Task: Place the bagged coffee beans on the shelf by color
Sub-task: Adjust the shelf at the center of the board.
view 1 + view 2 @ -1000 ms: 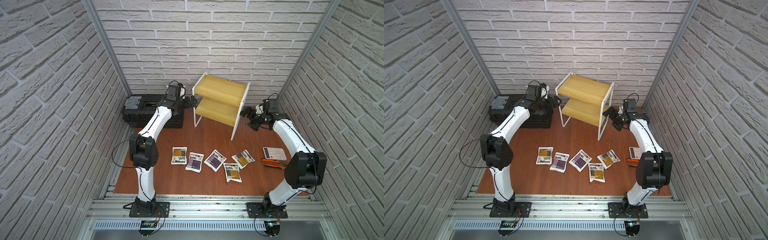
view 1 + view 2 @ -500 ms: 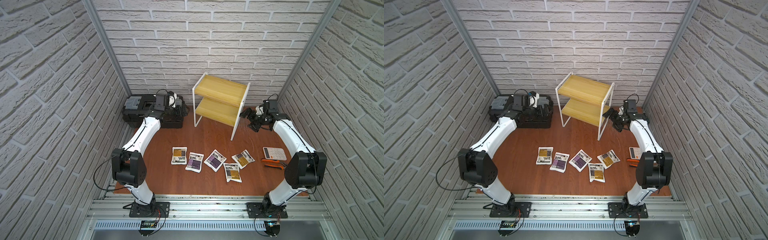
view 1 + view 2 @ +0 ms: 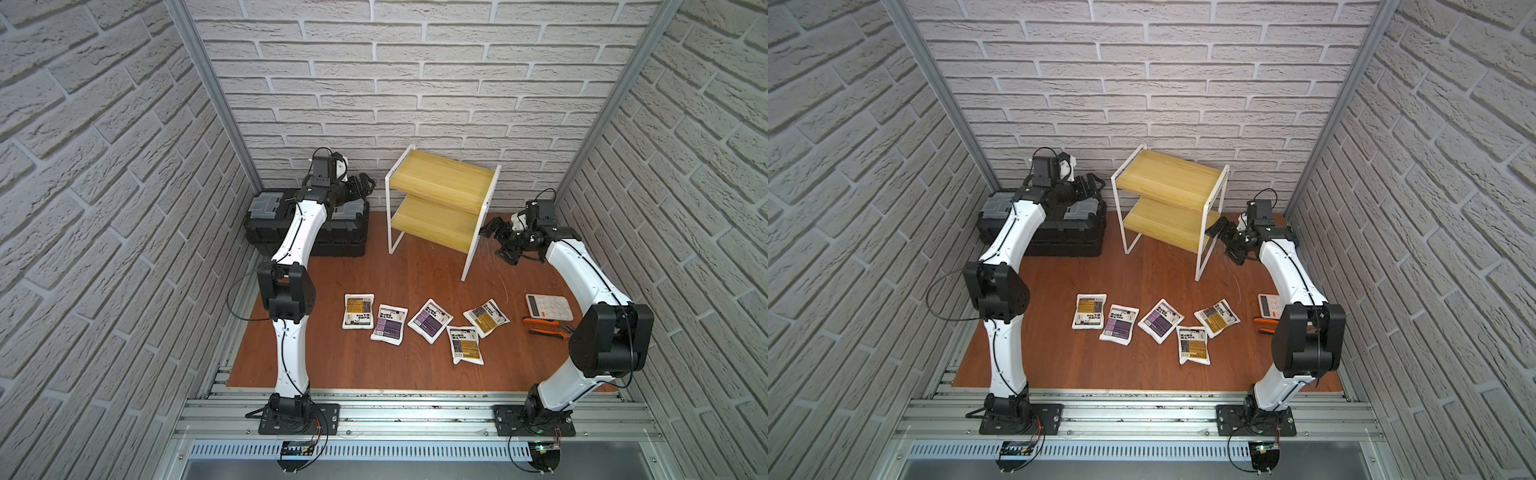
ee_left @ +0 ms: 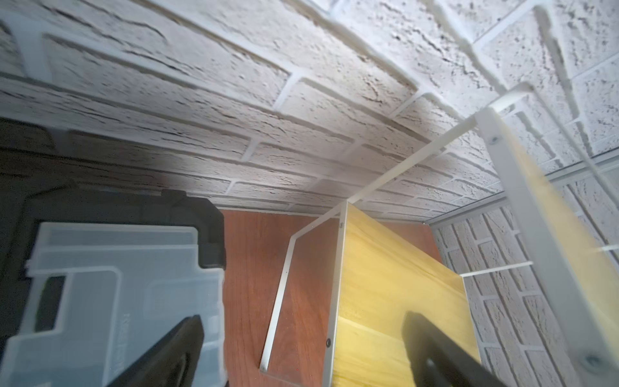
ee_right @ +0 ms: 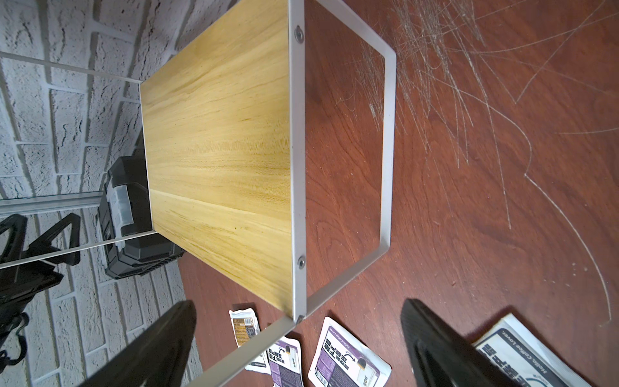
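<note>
Several bagged coffee beans lie in a loose row on the brown table: yellow-labelled pouches (image 3: 358, 311) (image 3: 466, 344) (image 3: 486, 317) and purple-labelled ones (image 3: 389, 324) (image 3: 429, 320). The two-tier yellow shelf (image 3: 442, 195) (image 3: 1167, 195) stands at the back with both boards bare. My left gripper (image 3: 363, 188) (image 4: 303, 320) hovers open above the toolbox, just off the shelf's left side. My right gripper (image 3: 498, 241) (image 5: 299, 306) hangs open beside the shelf's right leg, holding nothing. The right wrist view shows the lower board (image 5: 217, 134) and the purple pouches (image 5: 348, 362) (image 5: 284, 362).
A black toolbox (image 3: 307, 224) (image 4: 117, 268) with grey lids sits at the back left, under my left arm. A white calculator (image 3: 548, 306) and orange-handled pliers (image 3: 544, 326) lie by my right arm. Brick walls close in on three sides.
My left arm swung out to the left, drawing its gripper back over the toolbox, then came back toward the shelf's left side. The right arm and the pouches have not moved.
</note>
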Robot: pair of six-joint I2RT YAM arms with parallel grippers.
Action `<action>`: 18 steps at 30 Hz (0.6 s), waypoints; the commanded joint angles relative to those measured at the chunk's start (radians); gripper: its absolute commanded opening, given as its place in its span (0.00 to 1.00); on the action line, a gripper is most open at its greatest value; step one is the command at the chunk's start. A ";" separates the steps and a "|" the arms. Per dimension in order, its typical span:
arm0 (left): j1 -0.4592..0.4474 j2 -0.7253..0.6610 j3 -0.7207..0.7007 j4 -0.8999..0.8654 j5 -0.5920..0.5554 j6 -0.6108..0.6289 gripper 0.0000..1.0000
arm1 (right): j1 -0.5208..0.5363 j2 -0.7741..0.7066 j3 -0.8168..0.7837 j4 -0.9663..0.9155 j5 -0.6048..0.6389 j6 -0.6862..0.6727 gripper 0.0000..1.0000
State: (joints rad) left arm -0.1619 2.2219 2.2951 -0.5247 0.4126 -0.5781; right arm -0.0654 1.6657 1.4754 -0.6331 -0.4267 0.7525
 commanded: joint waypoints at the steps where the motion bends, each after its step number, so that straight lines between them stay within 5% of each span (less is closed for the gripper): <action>1: -0.033 0.034 0.056 0.009 0.055 -0.022 0.98 | -0.004 -0.018 -0.012 0.011 -0.004 0.007 1.00; 9: -0.091 0.052 0.078 -0.007 0.092 0.020 0.98 | -0.005 -0.024 -0.008 0.003 0.000 0.004 1.00; 18: -0.141 -0.076 -0.101 -0.011 0.110 0.100 0.99 | -0.004 -0.018 0.008 -0.008 -0.002 -0.008 1.00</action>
State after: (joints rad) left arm -0.2455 2.2288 2.2341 -0.5507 0.4648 -0.5323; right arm -0.0708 1.6657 1.4754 -0.6376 -0.4217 0.7528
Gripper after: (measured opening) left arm 0.985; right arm 0.998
